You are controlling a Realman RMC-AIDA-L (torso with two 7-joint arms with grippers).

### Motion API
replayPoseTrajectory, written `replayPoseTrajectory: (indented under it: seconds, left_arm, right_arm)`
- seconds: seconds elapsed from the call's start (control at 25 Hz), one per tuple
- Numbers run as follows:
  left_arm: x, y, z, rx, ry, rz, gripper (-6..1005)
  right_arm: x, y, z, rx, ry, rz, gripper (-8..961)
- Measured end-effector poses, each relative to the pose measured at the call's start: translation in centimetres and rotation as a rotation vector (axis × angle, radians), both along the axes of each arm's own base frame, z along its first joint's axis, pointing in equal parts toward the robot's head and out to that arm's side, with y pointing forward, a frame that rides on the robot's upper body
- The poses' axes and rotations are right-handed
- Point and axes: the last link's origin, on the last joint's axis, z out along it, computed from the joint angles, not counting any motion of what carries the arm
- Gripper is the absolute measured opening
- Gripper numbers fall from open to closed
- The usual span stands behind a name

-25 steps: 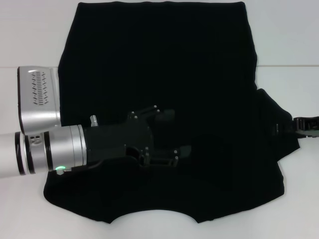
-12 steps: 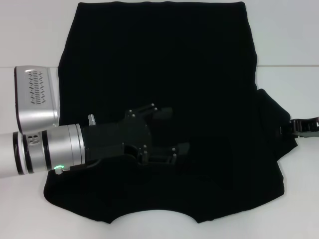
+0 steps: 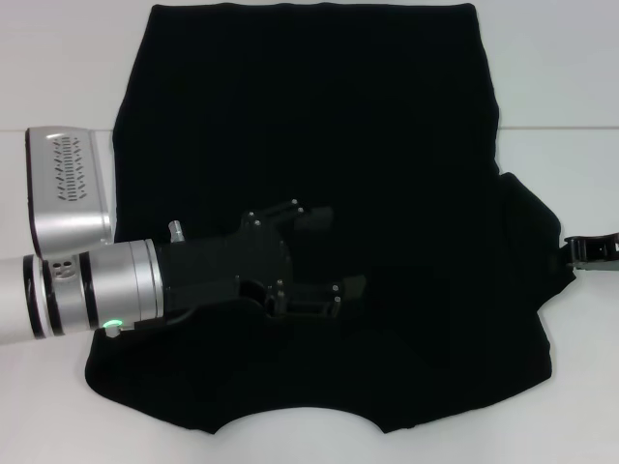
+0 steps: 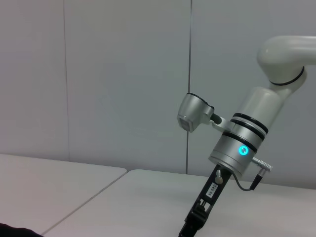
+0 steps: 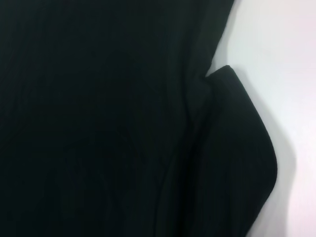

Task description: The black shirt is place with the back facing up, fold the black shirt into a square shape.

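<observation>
- Shirt first: we see the black shirt (image 3: 309, 145) spread plain side up on the white table (image 3: 561, 87), its straight hem at the far edge and the curved neckline at the near edge.
- On the robot's left, that side of the shirt looks folded in over the body, leaving a straight edge there; on the robot's right, the sleeve (image 3: 537, 251) lies out sideways, its edge rumpled.
- Our left gripper (image 3: 324, 253) reaches in from the left, over the lower middle of the shirt, with its two fingers spread apart; they are held clear of the cloth.
- Our right gripper (image 3: 592, 249) sits at the right edge of the head view, just beside the tip of the right sleeve. Its fingers are nearly closed; black against black, we cannot tell whether they hold the cloth.
- From the right wrist camera we see only the shirt (image 5: 98, 123) filling the view, with the rounded sleeve (image 5: 237, 158) against the table (image 5: 286, 59).
- From the left wrist camera we see the right arm (image 4: 247, 143) across the table.
</observation>
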Motion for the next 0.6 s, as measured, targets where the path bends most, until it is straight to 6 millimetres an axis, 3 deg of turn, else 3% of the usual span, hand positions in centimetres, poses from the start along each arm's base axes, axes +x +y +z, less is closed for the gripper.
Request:
replayPoseTrajectory:
  seconds: [0.24,0.6]
  left_arm:
    - [0.1,0.0,0.0,0.0,-0.004,0.0,948]
    - [0.0,-0.3,-0.1,-0.006,-0.013,0.002,948]
  right_arm:
    - [0.8,-0.3,0.5,0.027,0.003,-0.003,17]
    - [2.2,-0.7,2.1,0.109,0.044,0.012,10]
